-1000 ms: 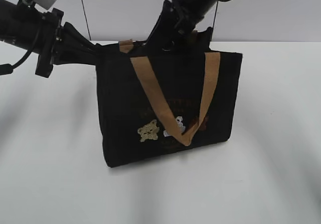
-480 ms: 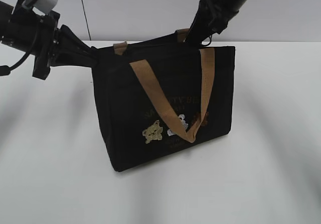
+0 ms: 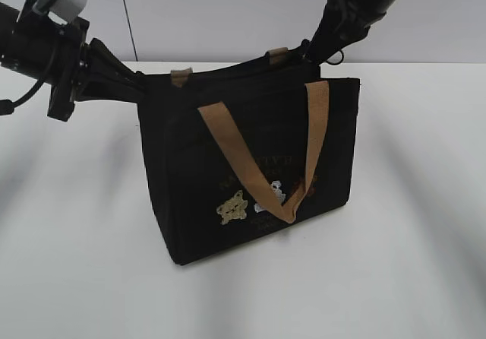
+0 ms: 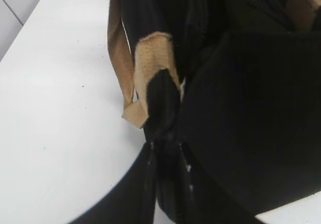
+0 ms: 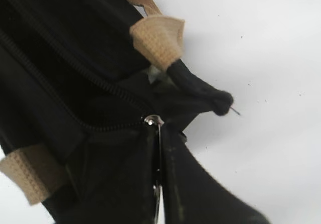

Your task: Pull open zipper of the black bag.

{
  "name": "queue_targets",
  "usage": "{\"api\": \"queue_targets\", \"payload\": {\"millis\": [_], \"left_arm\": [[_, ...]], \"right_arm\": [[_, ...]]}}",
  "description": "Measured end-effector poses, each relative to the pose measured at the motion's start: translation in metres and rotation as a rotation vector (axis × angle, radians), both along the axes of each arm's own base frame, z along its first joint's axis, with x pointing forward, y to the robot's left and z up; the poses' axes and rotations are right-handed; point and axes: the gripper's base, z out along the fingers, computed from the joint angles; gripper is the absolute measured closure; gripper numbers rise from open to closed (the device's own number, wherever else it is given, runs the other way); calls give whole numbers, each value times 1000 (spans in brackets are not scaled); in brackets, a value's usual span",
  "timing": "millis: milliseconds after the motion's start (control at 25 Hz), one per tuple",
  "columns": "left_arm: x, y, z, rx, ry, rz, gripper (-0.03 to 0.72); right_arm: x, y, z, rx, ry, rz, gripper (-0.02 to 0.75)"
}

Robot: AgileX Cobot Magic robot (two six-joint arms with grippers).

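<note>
The black bag (image 3: 250, 164) stands upright on the white table (image 3: 76, 263), near mid-scene, its embroidered front turned toward the exterior camera and angled slightly to the left.

Handling, as I judge it: soft fabric, light, no rigid frame. The top edge sags and twists between the two arms, so it will deform rather than resist. It needs a hold at one end while the other end is pulled.

Left gripper (image 4: 163, 148): jaws narrow, clamped on the bag's end fabric just below a tan strap loop (image 4: 153, 58). This serves as the anchor.

Right gripper (image 5: 158, 148): jaws pinched together on the silver pull tab (image 5: 153, 119) of the zipper (image 5: 75, 91). The tab is thin metal and probably slippery; the pinch sits right at the slider, which seems the proper place.

Orientation: the zipper's long axis runs along the bag's top, left to right in the exterior view. Teeth behind the slider look parted; how much is open I cannot tell.
</note>
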Motion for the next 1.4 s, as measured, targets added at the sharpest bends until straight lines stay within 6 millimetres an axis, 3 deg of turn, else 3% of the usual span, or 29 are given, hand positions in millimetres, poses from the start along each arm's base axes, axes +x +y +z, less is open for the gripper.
{"api": "queue_targets", "payload": {"millis": [80, 200, 280, 360, 440, 520, 760, 920, 1120, 1280, 1400], "left_arm": [[0, 0, 0, -2, 8, 8, 636], [1, 1, 0, -22, 66, 72, 582], [1, 2, 6, -42, 116, 143, 468], [-1, 3, 16, -70, 161, 229, 305], [-4, 6, 30, -91, 176, 313, 197], [-8, 10, 44, -98, 182, 401, 159], [-25, 36, 84, -132, 262, 843, 197], [-36, 62, 102, -154, 353, 1115, 253], [-46, 80, 113, -28, 408, 1250, 270], [-62, 89, 115, 93, 448, 1325, 272], [-80, 94, 118, 140, 435, 1366, 272]], "right_arm": [[-1, 2, 2, 32, 6, 0, 727], [-3, 6, 8, 88, 10, -4, 587], [-5, 7, 14, 112, 8, -15, 451], [-8, 7, 22, 126, 2, -30, 372], [-12, 6, 32, 135, -14, -39, 340], [-17, 4, 42, 134, -33, -53, 328], [-32, -16, 72, 15, -82, -238, 320], [-41, -42, 93, -66, -107, -525, 320], [-58, -79, 126, -2, -140, -799, 321], [-82, -97, 156, 42, -211, -859, 321], [-109, -103, 164, 57, -228, -875, 321]]}}
